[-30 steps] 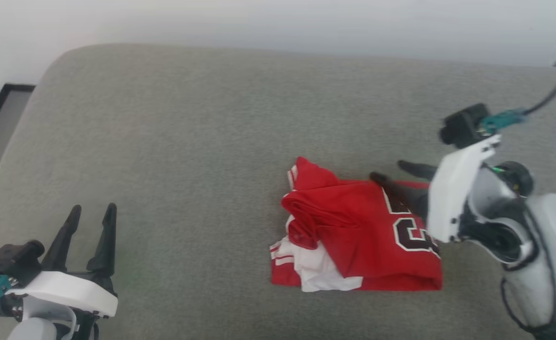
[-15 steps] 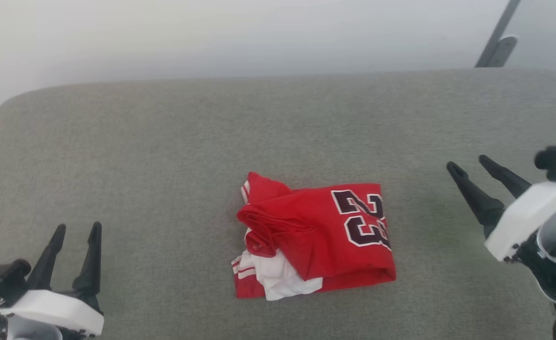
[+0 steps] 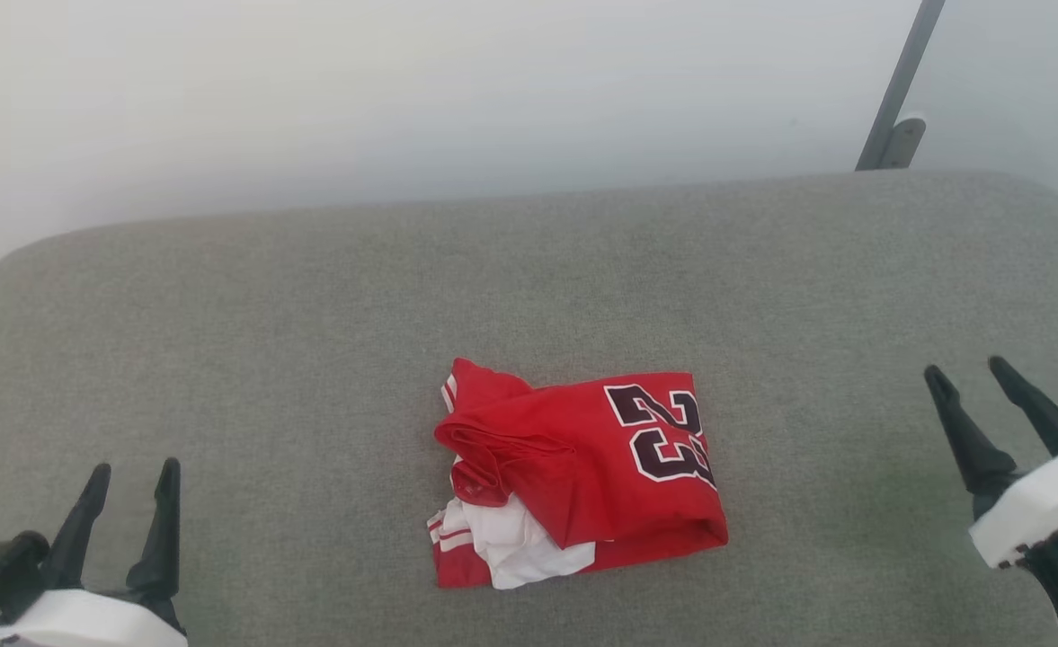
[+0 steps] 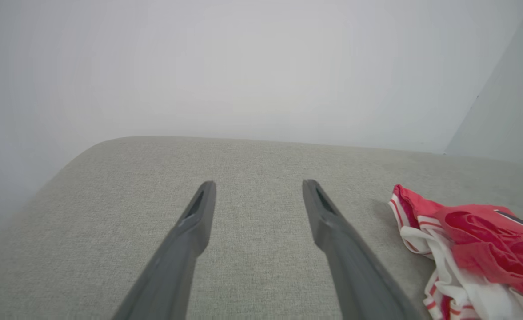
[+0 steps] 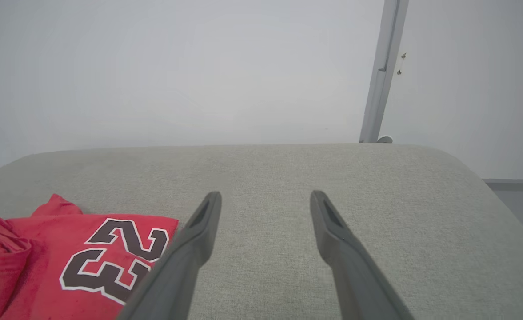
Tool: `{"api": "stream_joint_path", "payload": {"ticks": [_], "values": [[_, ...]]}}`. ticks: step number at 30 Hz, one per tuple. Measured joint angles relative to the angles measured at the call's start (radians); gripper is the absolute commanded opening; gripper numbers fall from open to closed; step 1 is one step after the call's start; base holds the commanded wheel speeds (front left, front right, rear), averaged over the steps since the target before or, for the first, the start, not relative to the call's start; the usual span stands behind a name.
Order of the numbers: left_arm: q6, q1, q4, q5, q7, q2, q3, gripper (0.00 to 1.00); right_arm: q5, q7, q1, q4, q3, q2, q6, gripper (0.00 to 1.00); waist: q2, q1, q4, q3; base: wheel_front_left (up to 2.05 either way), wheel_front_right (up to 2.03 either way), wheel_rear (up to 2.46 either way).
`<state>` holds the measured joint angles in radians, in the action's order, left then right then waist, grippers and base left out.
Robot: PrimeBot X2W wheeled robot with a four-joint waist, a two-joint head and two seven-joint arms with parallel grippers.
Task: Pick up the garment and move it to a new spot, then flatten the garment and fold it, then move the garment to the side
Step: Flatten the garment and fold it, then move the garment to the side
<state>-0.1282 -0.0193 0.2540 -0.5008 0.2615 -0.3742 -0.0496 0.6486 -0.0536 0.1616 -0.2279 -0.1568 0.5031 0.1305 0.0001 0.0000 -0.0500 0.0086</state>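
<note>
**Folded Jersey Lying Mid-Cushion, Both Grippers Standing Apart From It**

The garment (image 3: 582, 476) is lying in a loose, roughly square bundle on the grey cushion (image 3: 313, 314), about midway along it and nearer its front edge. Its folds are covering most of the fabric, so what lies beneath the top layer cannot be made out. The frame edge is cutting the shirt off in both wrist views.

The red cloth is looking smooth and slightly shiny, bunching into rounded creases at the bundle's left end. A white sleeve (image 3: 511, 548) with red-white striped trim is spilling out at the front left corner. The cushion is showing a fine woven texture and rounded corners, and a plain pale wall (image 3: 403, 90) is rising behind it.

The left gripper (image 3: 135, 467) is hovering over the cushion's front left part with its two tapered dark fingers spread and nothing between them; its body is running off the bottom edge. The right gripper (image 3: 964, 368) is sitting over the cushion's right end, equally spread and empty, partly cut off.

The left wrist view is showing the left gripper (image 4: 259, 184) and the garment (image 4: 479, 249) edge-on, sleeve trim, creases and a bit of the number only. The right wrist view is showing the right gripper (image 5: 265, 194) and the black, white-outlined "23" (image 5: 110, 262) on the garment (image 5: 65, 258), along with a grey metal post (image 5: 383, 71) behind the cushion's far right corner.
</note>
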Motion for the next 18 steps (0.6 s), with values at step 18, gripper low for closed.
{"api": "stream_joint_path", "payload": {"ticks": [18], "values": [[0.0,-0.036,-0.016,0.028,0.0,0.018,-0.064,1.0,0.016,-0.091,-0.051,-0.04,0.005,-0.006,0.0,1.0,0.0,0.0,0.008,-0.019,0.0,0.0,0.0]]}}
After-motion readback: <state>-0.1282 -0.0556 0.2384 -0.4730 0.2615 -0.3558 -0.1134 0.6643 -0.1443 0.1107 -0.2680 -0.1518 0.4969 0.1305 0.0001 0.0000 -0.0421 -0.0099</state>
